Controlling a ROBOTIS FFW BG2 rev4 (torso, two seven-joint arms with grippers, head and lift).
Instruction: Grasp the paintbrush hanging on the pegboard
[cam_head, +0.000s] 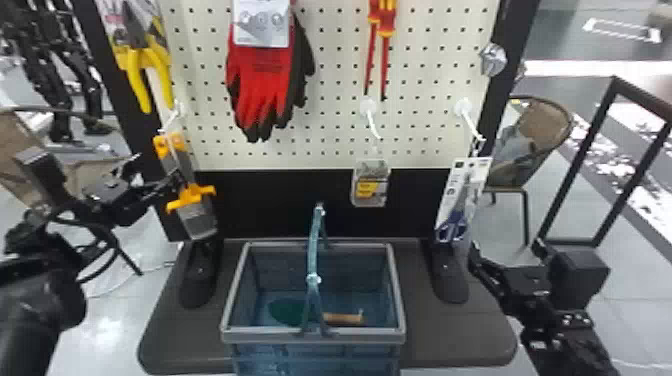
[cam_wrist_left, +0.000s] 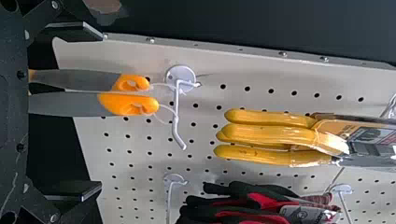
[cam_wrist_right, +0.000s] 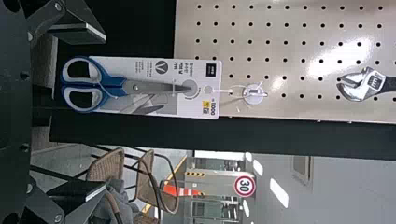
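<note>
Two paintbrushes with grey bodies and orange-yellow ends hang by a string from a white hook (cam_wrist_left: 180, 84) at the pegboard's (cam_head: 325, 130) left edge. One paintbrush (cam_head: 194, 210) (cam_wrist_left: 70, 103) hangs lower, the other paintbrush (cam_head: 170, 150) (cam_wrist_left: 70, 79) higher. My left gripper (cam_head: 160, 187) (cam_wrist_left: 70, 109) is open at their level, one finger on either side of the brushes without touching them. My right gripper (cam_head: 475, 260) (cam_wrist_right: 77, 109) stands open at the board's lower right, in front of a carded pair of blue scissors (cam_wrist_right: 93, 86).
Yellow pliers (cam_head: 142, 65), red gloves (cam_head: 262, 75), red screwdrivers (cam_head: 379, 45), a small packet (cam_head: 370, 182) and a wrench (cam_wrist_right: 366, 84) also hang on the board. A blue basket (cam_head: 240, 280) with an upright handle sits on the black table (cam_head: 450, 330), a brown-handled item inside.
</note>
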